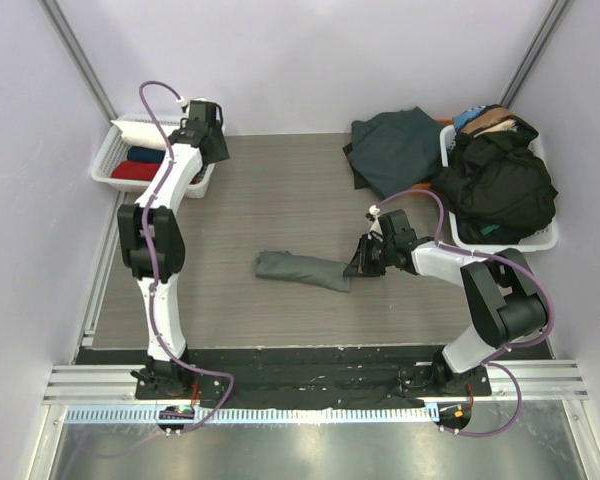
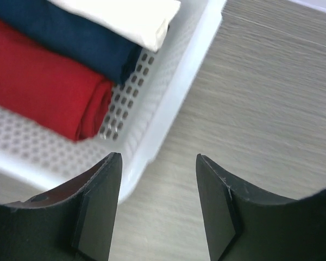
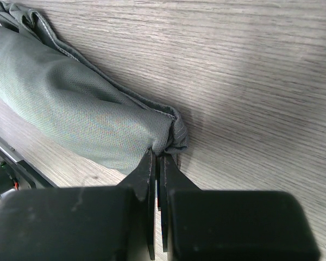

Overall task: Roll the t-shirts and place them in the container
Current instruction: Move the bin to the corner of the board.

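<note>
**Right fingers pinched on the roll's end; left hangs open by the basket**

My right gripper is clenched tight at the right end of the grey-green shirt, and a bit of hem looks caught between the tips. I judge that I hold it there so the roll cannot loosen while it is tightened or lifted. The shirt lies as a long, narrow roll near the middle of the table, somewhat toward the near edge. Its long axis runs left to right, the right end a little nearer to me than the left.

My left gripper is released, jaws apart and holding nothing. It hangs over the table just beside the left basket at the far-left corner. The red shirt, navy shirt and white shirt lie rolled side by side in that basket, so I take it as the place for finished rolls.
</note>
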`<action>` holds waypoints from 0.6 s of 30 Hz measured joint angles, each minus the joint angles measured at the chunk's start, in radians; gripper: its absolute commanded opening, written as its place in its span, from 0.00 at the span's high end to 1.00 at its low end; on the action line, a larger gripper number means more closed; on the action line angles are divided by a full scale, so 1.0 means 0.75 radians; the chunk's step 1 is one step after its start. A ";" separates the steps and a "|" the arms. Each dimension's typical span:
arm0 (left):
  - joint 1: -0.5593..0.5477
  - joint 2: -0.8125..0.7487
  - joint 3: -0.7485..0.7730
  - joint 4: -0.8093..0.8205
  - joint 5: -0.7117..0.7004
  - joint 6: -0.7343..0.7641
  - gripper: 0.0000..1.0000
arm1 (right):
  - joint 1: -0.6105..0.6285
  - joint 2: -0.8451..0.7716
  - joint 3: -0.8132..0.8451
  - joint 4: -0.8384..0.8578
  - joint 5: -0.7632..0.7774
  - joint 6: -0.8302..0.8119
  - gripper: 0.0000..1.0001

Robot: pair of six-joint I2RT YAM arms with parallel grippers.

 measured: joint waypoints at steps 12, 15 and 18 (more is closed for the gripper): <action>0.066 0.309 0.237 -0.153 0.263 0.063 0.43 | 0.000 0.000 -0.001 0.001 -0.004 0.001 0.99; 0.074 0.250 0.125 -0.112 0.342 0.061 0.41 | 0.000 0.000 -0.001 0.001 -0.004 0.001 0.99; 0.072 0.160 -0.024 -0.060 0.407 0.045 0.42 | 0.000 0.000 -0.002 0.002 -0.004 0.002 0.99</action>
